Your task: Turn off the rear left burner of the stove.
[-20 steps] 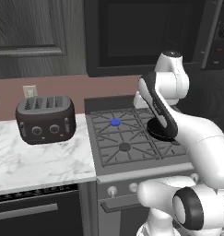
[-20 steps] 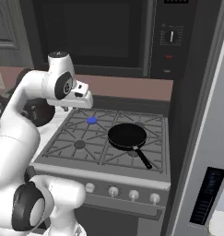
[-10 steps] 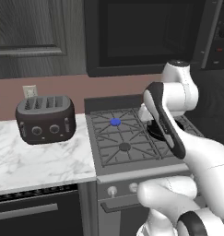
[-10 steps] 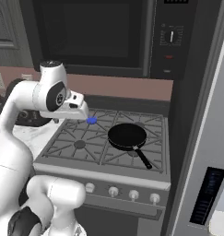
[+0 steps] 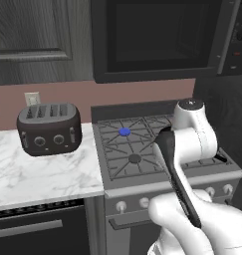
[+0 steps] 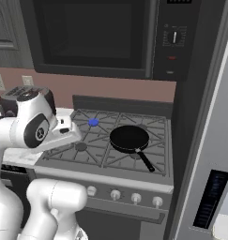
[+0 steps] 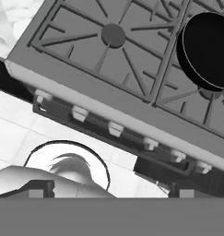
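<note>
The stove is a grey gas range with dark grates. Its rear left burner shows a bright blue cap. My gripper hangs above the stove's front left part and looks down on the front edge; its two dark fingertips stand far apart, open, with nothing between them. Below it a row of several small silver knobs runs along the front panel. The dark front left burner cap lies beyond the knobs. My white arm leans over the stove's front.
A black frying pan sits on the right burners with its handle pointing forward. A dark four-slot toaster stands on the marble counter left of the stove. A microwave hangs above.
The arm has swung from over the rear burners down and forward to the stove's front edge. The jaws have gone from partly closed to wide open.
</note>
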### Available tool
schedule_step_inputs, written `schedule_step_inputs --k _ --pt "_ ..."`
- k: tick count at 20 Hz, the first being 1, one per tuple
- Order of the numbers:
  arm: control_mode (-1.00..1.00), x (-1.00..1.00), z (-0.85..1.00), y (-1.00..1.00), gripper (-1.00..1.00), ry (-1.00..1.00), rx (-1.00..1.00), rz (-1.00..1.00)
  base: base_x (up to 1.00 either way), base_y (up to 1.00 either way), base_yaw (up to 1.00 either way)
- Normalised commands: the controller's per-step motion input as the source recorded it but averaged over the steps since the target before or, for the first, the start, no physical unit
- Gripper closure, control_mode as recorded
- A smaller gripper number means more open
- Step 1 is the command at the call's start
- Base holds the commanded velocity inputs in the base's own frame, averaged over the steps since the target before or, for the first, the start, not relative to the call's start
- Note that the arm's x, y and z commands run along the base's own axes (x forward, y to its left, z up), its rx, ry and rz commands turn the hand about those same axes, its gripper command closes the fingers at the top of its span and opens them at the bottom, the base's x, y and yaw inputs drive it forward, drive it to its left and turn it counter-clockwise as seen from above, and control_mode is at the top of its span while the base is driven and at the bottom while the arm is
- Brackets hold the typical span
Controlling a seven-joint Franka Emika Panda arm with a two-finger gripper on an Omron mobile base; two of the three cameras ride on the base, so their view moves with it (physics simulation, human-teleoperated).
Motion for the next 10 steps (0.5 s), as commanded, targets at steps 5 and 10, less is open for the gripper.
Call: schedule_step_inputs --k 5,10 --pt "-1.00 -0.17 -0.26 0.13 -1.00 0.00 -0.14 0.31 0.00 0.00 0.00" --pt "-1.00 -0.04 -0.21 0.34 -1.00 0.00 -0.11 0.36 0.00 0.00 0.00"
